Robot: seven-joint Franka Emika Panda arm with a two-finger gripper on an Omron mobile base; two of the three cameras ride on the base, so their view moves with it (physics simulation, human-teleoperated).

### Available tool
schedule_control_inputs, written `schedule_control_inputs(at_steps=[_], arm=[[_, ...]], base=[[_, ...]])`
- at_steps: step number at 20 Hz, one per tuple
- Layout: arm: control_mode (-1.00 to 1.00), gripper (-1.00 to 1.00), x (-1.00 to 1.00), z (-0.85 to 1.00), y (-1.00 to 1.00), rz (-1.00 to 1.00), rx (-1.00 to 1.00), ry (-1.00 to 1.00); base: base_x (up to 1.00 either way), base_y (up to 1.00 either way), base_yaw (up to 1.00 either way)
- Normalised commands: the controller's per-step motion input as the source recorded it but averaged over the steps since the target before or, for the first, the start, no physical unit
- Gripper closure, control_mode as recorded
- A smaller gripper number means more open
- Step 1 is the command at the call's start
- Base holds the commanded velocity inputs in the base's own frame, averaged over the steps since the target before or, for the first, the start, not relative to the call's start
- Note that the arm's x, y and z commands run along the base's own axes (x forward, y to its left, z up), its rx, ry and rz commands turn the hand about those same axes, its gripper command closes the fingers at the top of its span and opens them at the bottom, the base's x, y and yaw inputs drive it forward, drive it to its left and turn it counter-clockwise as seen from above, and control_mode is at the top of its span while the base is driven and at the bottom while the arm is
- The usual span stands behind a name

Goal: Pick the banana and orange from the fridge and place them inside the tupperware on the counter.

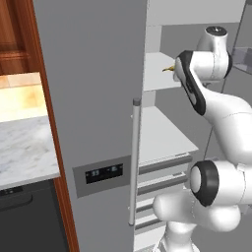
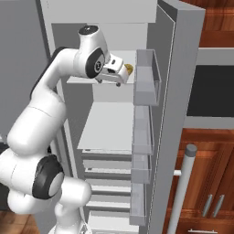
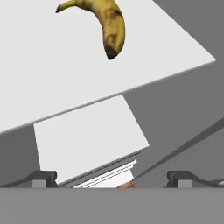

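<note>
The banana point(image 3: 111, 26), yellow-brown with dark tips, lies on an upper white shelf point(image 3: 65, 78) of the open fridge point(image 1: 93, 98). Its tip point(image 1: 169, 68) pokes out from behind my arm in the left base view. In the right base view the banana point(image 2: 129, 68) sits just past my gripper point(image 2: 121, 77), which reaches in at that shelf's height. In the hand view my gripper point(image 3: 113, 179) is open, its fingertips point(image 3: 43, 178) wide apart with nothing between them, and the banana is ahead, apart from them. The orange and the tupperware are out of view. The marble counter point(image 1: 24, 142) lies left of the fridge.
The open fridge door point(image 2: 178, 91) with clear door bins point(image 2: 147, 77) stands close on the right of the arm. The closed grey door has a bar handle point(image 1: 134, 162) and a dark display point(image 1: 103, 173). Lower shelves and drawers point(image 2: 112, 164) sit beneath. A dark appliance point(image 1: 24, 216) sits under the counter.
</note>
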Motion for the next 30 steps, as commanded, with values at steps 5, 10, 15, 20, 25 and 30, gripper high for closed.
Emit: schedule_control_inputs(at_steps=[5,10,15,20,25,30], arm=[[-1.00,-1.00,0.64,0.03,-0.14,0.00,0.00,-0.11],[-1.00,-1.00,0.70,0.00,-0.15,0.00,0.00,0.00],[-1.00,-1.00,0.70,0.00,-0.13,0.00,0.00,0.00],[-1.00,-1.00,0.66,0.00,-0.16,0.00,0.00,0.00],[-1.00,-1.00,0.52,-0.01,-0.18,0.00,0.00,0.00],[-1.00,-1.00,0.38,-0.01,-0.19,0.00,0.00,0.03]], base=[[0.00,0.00,0.00],[0.00,0.00,0.00],[0.00,0.00,0.00],[0.00,0.00,0.00],[0.00,0.00,0.00],[0.00,0.00,0.00]])
